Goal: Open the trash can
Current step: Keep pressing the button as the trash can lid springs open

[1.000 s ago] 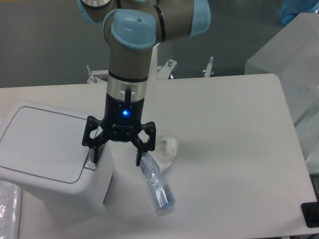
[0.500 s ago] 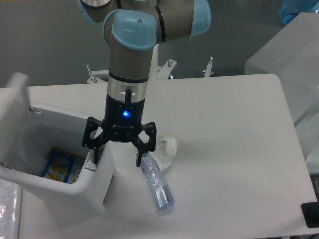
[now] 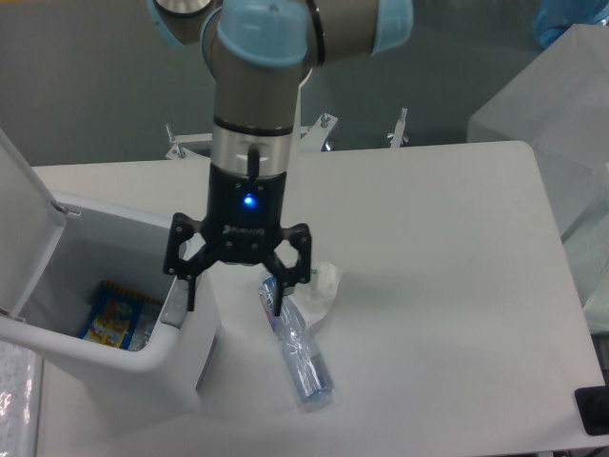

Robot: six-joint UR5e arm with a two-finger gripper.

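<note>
The white trash can (image 3: 166, 357) stands at the table's left front with its lid (image 3: 21, 224) swung up and back on the left. Inside lies a colourful snack packet (image 3: 109, 314). My gripper (image 3: 231, 297) hangs just above the can's right rim, fingers spread open with nothing between them. Its left fingertip (image 3: 187, 295) is over the rim near the latch corner, its right fingertip (image 3: 277, 303) over the table beside the can.
A clear plastic bottle (image 3: 300, 357) lies on the table right of the can. A crumpled white tissue (image 3: 319, 286) sits just behind it. A translucent box (image 3: 557, 124) stands at the table's right edge. A dark object (image 3: 592, 409) is at the front right corner.
The lid went from shut to fully swung up over the last second, exposing the can's inside. My gripper has shifted slightly right and upward since then.
</note>
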